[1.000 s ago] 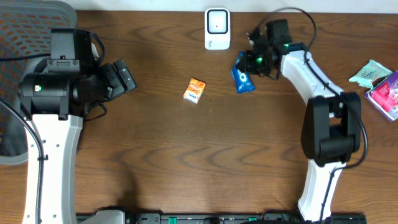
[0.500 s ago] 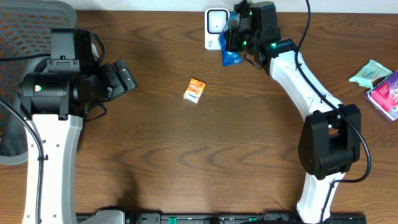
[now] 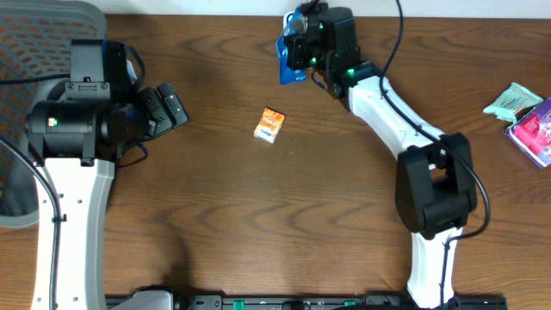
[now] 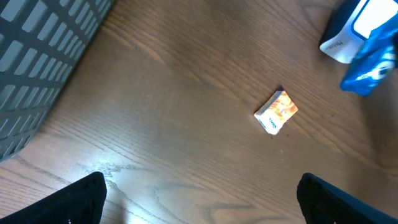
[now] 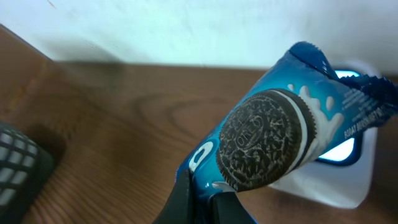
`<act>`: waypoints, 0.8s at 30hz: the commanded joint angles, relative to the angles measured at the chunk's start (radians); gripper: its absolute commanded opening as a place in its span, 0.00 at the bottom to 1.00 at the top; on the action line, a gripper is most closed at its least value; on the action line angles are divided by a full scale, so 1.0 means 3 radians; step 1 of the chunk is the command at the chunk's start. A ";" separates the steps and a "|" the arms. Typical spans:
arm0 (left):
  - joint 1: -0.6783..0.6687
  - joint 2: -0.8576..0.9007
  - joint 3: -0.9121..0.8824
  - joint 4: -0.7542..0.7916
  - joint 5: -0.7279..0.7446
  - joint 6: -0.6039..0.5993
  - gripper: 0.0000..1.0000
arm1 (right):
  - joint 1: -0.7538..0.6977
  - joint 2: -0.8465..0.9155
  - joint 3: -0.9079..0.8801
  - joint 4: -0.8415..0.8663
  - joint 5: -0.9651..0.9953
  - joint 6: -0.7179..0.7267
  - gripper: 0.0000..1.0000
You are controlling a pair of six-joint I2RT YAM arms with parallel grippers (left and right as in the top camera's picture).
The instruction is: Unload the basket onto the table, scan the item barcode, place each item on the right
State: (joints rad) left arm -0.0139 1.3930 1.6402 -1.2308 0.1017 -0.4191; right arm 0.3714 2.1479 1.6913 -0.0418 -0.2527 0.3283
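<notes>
The blue cookie packet (image 3: 288, 58) is held off the desk (image 3: 258, 215) at its far edge, just left of centre, clenched in the right pincer (image 5: 202, 202). The pincer grips the packet by one end. In the right wrist view the packet's long axis climbs from the pinched lower-left end to a crimped free end at the upper right, with the printed sandwich cookie facing the camera. From overhead the long axis runs roughly near to far, with a slight tilt.

The free end lies across the front of the white scanner (image 5: 339, 186), whose blue-lit window shows just behind it. In the left wrist view the packet hangs just near of the scanner, overlapping its lower edge.

Near and a little left of the packet, a small orange packet (image 3: 270, 125) lies flat on the desk, well apart from both arms.

The left pincer (image 3: 170, 105) hovers at the left side of the desk, its fingers spread wide and released, holding nothing.

A grey plastic basket (image 3: 52, 21) sits at the far left corner. On the far right lie a teal wrapper (image 3: 514, 101) and a pink pack (image 3: 534, 129).
</notes>
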 commanded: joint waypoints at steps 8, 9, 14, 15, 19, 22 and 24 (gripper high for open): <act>0.0014 -0.0005 0.0000 -0.0009 -0.0022 0.0010 0.98 | -0.0290 0.0023 0.0191 -0.0303 0.0000 -0.0062 0.01; 0.0014 -0.0005 0.0000 -0.0009 -0.0022 0.0010 0.98 | -0.0383 0.0005 0.0266 -0.0435 0.0000 -0.0062 0.01; 0.0014 -0.0005 0.0000 -0.0010 -0.0022 0.0010 0.98 | -0.0813 -0.0085 0.0590 -0.1057 0.0004 -0.0067 0.01; 0.0014 -0.0005 0.0000 -0.0009 -0.0022 0.0010 0.98 | -0.0913 -0.0102 0.0645 -0.1177 0.0004 -0.0079 0.01; 0.0014 -0.0005 0.0000 -0.0009 -0.0022 0.0010 0.98 | -0.1479 -0.0192 0.0793 -0.1717 0.0108 -0.0102 0.01; 0.0014 -0.0005 0.0000 -0.0009 -0.0022 0.0010 0.98 | -0.1813 -0.0203 0.0793 -0.2022 0.0305 -0.0102 0.01; 0.0014 -0.0005 0.0000 -0.0010 -0.0022 0.0010 0.98 | -0.2012 -0.0192 0.0783 -0.2201 0.0476 -0.0123 0.01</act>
State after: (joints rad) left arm -0.0139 1.3930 1.6402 -1.2308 0.1017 -0.4191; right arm -0.1513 2.1304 1.9049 -0.6540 -0.2028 0.3088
